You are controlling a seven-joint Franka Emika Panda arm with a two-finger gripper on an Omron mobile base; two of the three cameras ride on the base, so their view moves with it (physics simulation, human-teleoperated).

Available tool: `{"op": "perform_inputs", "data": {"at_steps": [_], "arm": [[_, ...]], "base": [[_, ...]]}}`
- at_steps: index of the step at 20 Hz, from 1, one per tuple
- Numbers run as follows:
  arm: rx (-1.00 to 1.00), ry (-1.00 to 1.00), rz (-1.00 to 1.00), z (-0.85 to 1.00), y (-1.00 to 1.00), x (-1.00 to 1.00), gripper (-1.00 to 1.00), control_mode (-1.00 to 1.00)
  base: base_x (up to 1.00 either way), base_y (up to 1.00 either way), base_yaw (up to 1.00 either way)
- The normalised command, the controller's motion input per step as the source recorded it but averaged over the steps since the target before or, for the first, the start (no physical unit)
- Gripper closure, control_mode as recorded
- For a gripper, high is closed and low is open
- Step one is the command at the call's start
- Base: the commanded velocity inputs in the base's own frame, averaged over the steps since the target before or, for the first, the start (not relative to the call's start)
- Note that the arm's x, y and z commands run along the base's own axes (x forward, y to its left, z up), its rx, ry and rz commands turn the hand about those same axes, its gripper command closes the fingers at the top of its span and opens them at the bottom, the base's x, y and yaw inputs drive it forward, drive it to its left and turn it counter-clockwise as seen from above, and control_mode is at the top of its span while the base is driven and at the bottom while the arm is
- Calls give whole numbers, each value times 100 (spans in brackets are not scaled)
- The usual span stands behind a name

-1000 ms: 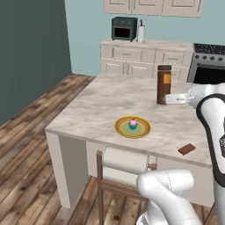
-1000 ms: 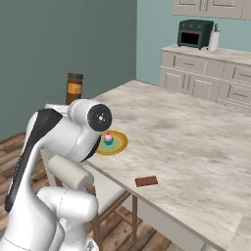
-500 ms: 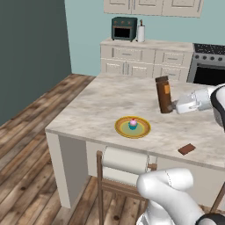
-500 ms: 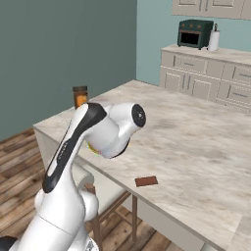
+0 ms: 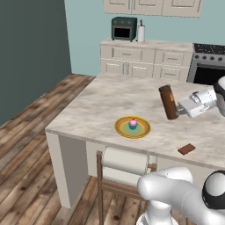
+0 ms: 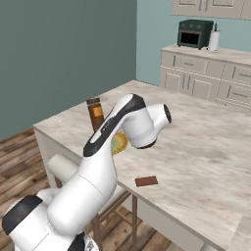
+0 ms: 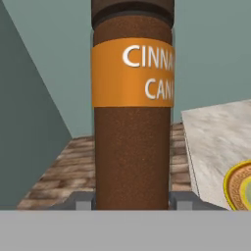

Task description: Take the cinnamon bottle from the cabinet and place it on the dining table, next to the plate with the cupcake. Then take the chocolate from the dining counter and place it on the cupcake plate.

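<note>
My gripper (image 5: pixel 176 107) is shut on the cinnamon bottle (image 5: pixel 168 102), a tall dark brown cylinder with an orange label, gripped low on its body and tilted slightly. It hangs over the right part of the dining table (image 5: pixel 101 105), right of the yellow plate (image 5: pixel 132 127) that carries the pink-topped cupcake (image 5: pixel 132 123). I cannot tell whether its base touches the top. In the hand view the bottle (image 7: pixel 132 122) stands between both fingertips (image 7: pixel 81 200), with the plate rim (image 7: pixel 240 186) at lower right. The chocolate (image 5: pixel 186 149) lies flat near the table's front right edge.
A chair (image 5: pixel 125 165) stands tucked under the table's front edge below the plate. Behind the table runs a counter with drawers (image 5: pixel 145 57) holding a toaster oven (image 5: pixel 123 28); a stove (image 5: pixel 208 66) is at the right. My own arm (image 6: pixel 122 132) covers part of the plate.
The arm has carried the bottle down and toward the table's front, closer to the plate, and the bottle now tilts a little. The grip stays the same.
</note>
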Motion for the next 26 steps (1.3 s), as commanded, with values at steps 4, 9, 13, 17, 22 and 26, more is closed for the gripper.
{"op": "perform_inputs", "data": {"at_steps": [4,9,13,17,22,26], "arm": [[0,-4,8,-65,-20,23,100,-100],[0,-1,0,-63,-5,42,100,-100],[0,8,2,-44,-27,39,100,-100],[0,0,13,-39,-32,27,100,-100],[1,-7,13,-36,-24,21,100,-100],[11,-20,15,-26,-16,24,100,-100]], "base": [[0,0,0],[0,0,0],[0,0,0],[0,0,0],[0,0,0],[0,0,0]]}}
